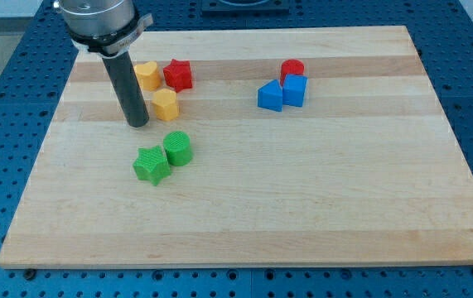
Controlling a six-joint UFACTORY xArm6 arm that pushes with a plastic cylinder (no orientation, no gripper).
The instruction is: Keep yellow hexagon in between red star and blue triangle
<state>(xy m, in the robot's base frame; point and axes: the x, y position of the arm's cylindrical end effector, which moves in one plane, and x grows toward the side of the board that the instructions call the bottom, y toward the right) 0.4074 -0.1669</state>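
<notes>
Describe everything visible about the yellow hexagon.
The yellow hexagon is a small, matte, plastic-looking six-sided block lying flat on the wooden board, toward the view's upper left. My tip stands just to its left, very close. The yellow heart sits above it and the red star above-right, both near; contact cannot be told.

No legible text, label, brand, number or sign was found on the pale wooden board [302,207], the coloured blocks or the dark rod.
</notes>
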